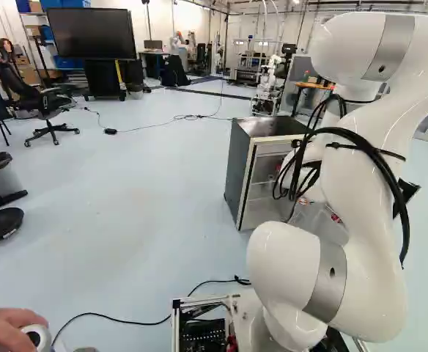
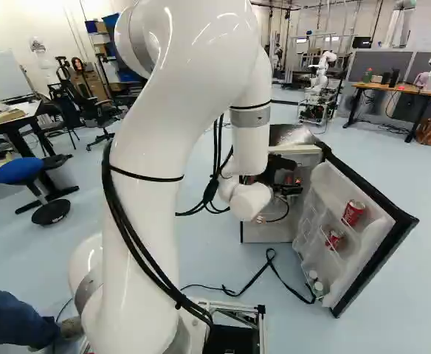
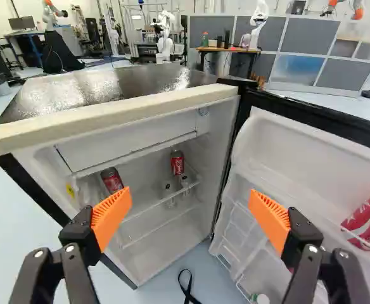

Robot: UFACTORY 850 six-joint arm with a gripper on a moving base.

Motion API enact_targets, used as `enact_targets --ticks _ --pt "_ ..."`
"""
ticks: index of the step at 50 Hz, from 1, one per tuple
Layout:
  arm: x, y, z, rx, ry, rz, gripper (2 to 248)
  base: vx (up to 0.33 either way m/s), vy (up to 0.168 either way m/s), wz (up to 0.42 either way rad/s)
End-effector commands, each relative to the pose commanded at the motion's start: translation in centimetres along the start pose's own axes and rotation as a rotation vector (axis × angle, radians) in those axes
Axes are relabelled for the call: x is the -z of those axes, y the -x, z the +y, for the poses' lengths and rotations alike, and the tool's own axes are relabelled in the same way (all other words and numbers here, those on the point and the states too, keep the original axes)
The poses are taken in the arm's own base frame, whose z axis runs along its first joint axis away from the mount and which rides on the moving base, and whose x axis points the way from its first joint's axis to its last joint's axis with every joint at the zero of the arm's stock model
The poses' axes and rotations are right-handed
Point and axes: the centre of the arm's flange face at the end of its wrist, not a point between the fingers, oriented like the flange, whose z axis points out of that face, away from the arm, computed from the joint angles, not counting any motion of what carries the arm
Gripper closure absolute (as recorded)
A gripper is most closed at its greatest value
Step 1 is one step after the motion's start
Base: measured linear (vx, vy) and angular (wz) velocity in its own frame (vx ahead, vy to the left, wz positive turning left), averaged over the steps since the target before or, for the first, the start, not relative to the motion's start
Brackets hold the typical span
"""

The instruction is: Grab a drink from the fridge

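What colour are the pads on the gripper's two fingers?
Orange pads, seen best in the wrist view.

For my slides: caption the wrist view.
Open gripper facing an open fridge, red cans inside and in its door.

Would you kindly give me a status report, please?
Gripper open, facing fridge. Two red cans on inner shelf; two more in open door. Nothing seen blocking the shelf cans.

Floor (image 1: pixel 126 191): fridge (image 1: pixel 237 165), black strap (image 3: pixel 186 289) | Fridge shelf (image 3: pixel 149 199): red can (image 3: pixel 112 181), second red can (image 3: pixel 177 163) nearer door hinge; clear bottles (image 3: pixel 184 182) close by, level unclear | Door racks (image 2: pixel 320 230): two red cans (image 2: pixel 353 213)
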Motion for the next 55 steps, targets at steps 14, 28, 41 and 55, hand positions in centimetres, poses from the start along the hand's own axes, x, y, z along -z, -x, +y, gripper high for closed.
enact_targets --ticks 14,28,41,55 --pt "-1.0 1.4 -0.2 0.004 -0.019 -0.025 3 0.000 0.000 0.000" --pt "-3.3 2.5 -1.1 0.020 -0.071 -0.020 3 0.000 0.000 0.000" --pt "-5.8 3.5 -2.3 0.041 -0.135 0.002 3 0.000 0.000 0.000" --pt "-8.6 4.6 -3.5 0.059 -0.193 0.023 3 0.000 0.000 0.000"
